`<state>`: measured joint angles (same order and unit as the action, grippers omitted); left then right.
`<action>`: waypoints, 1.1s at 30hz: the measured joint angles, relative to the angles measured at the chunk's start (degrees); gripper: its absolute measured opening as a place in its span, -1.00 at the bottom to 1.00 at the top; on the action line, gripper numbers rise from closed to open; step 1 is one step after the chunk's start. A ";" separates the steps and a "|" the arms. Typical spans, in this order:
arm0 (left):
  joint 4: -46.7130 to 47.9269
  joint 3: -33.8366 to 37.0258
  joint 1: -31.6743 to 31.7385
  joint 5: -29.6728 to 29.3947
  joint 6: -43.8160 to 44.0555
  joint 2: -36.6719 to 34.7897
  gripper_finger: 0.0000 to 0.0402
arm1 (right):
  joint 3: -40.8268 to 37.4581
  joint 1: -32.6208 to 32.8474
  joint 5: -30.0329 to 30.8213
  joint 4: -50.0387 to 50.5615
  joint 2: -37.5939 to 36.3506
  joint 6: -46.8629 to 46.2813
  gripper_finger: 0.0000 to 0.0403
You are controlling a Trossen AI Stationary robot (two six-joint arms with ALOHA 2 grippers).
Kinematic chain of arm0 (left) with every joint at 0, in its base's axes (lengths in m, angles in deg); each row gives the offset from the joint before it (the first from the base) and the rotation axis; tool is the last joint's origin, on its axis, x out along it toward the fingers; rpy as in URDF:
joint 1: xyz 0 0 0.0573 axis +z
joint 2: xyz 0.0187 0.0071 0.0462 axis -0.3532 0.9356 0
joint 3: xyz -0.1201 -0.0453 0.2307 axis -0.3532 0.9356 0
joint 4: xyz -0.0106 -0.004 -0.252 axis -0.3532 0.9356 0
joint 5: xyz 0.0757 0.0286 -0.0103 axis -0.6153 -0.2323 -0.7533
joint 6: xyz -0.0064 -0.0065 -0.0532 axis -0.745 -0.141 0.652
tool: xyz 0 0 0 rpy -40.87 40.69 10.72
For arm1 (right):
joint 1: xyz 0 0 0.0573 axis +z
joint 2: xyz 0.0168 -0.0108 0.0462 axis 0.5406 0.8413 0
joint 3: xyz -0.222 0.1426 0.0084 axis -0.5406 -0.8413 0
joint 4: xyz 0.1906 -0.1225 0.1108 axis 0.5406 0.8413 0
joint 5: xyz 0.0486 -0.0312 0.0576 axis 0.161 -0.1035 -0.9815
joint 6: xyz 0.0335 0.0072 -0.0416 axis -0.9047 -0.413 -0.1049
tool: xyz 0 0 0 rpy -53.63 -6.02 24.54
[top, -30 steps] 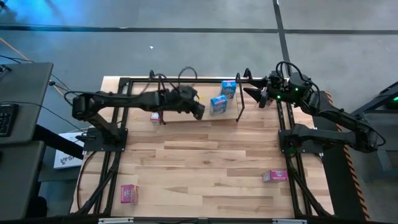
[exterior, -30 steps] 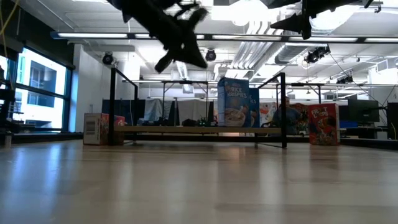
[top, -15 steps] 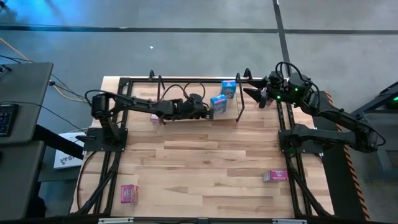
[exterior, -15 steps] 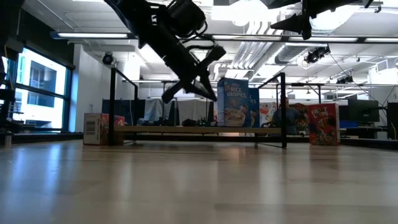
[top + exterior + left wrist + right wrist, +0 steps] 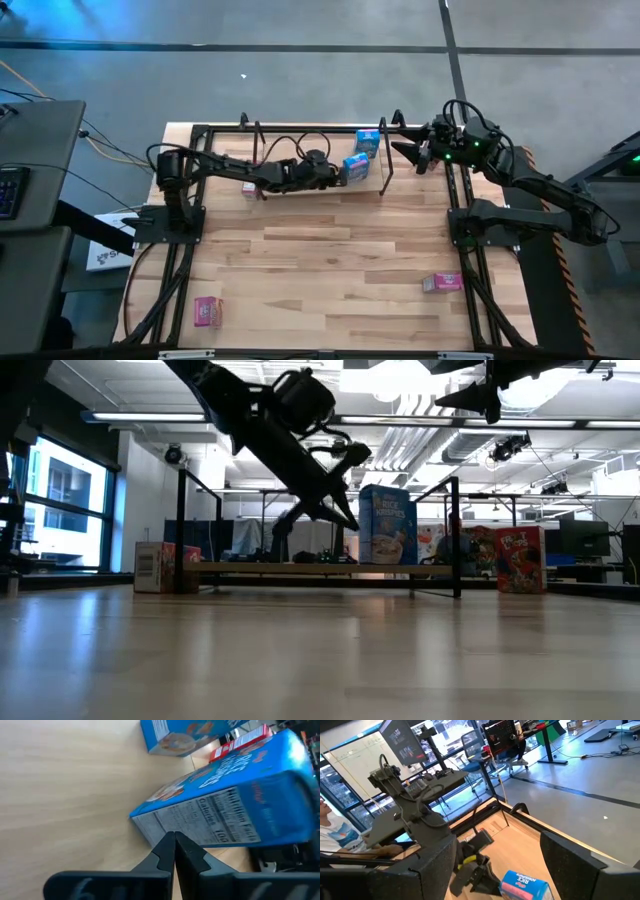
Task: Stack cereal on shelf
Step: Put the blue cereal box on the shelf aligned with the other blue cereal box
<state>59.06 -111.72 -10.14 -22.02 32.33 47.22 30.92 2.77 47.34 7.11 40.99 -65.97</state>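
nudging, by the look of it: left gripper (image 5: pixel 175 851) sits on the shelf (image 5: pixel 300 189) at the back of the table (image 5: pixel 330 270), its jaws pressed together and holding nothing, tips right at the grey side panel of the blue cereal box (image 5: pixel 354 166). my read is the closed tips serve as a pusher, squaring that box up rather than carrying it. contact vs a hair apart, can't tell.

second blue box (image 5: pixel 368 142) stands just behind it on the shelf, near the right end frame. small red box (image 5: pixel 249 186) sits on the table beside the left end of the shelf, under the left arm. two pink boxes are not shelved: one (image 5: pixel 207 311) near the front left of the table, one (image 5: pixel 442 282) at the right side by the rail. so the job looks under halfway.

right gripper (image 5: pixel 407 151) hovers high off the shelf's right end, jaws spread wide, empty. waiting, i'd guess, clear of the left arm's reach.

readable text: "rice krispies" on the blue box's face in the left wrist view and low view; side panel is a nutrition table, "calories" and "100" legible. red box (image 5: pixel 517 560) in the low view reads roughly "froot loops", not certain.
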 joint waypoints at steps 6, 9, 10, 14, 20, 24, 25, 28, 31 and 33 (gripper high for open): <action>-1.86 -1.65 0.18 0.23 0.84 3.02 -1.00 | 0.00 0.00 0.02 0.13 0.00 0.00 0.39; -2.36 -3.40 0.37 0.77 0.27 4.58 -1.00 | 0.00 0.00 0.02 0.14 0.00 0.00 0.39; -2.17 -3.74 0.46 1.03 0.23 5.00 -1.00 | 0.00 0.00 0.02 0.15 0.02 0.00 0.39; -2.08 -6.07 0.78 2.13 -0.12 6.64 -1.00 | 0.00 0.00 0.09 0.36 0.02 0.00 0.39; -1.91 -7.06 1.68 1.27 -2.58 6.79 -1.00 | 0.00 0.00 0.21 0.39 0.02 0.00 0.39; -1.75 -7.06 3.49 2.33 -2.96 6.77 -1.00 | 0.00 0.00 0.19 0.39 0.02 -0.01 0.39; -1.43 -7.06 3.96 3.06 -3.51 6.77 -1.00 | 0.00 0.00 0.19 0.39 0.01 -0.40 0.39; 0.26 -6.97 5.54 5.95 -6.97 5.79 -1.00 | 0.00 0.00 0.34 0.39 0.01 -2.40 0.39; 1.94 -7.06 7.03 6.28 -12.58 2.27 -1.00 | 0.37 0.00 3.83 1.43 0.02 -4.48 0.39; 4.47 -7.04 7.95 5.36 -16.91 -0.67 -1.00 | 1.47 -0.02 4.95 2.78 0.23 -4.90 0.39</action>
<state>63.53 -118.76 -2.19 -16.66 15.42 46.54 32.39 2.75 52.29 9.89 41.22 -70.88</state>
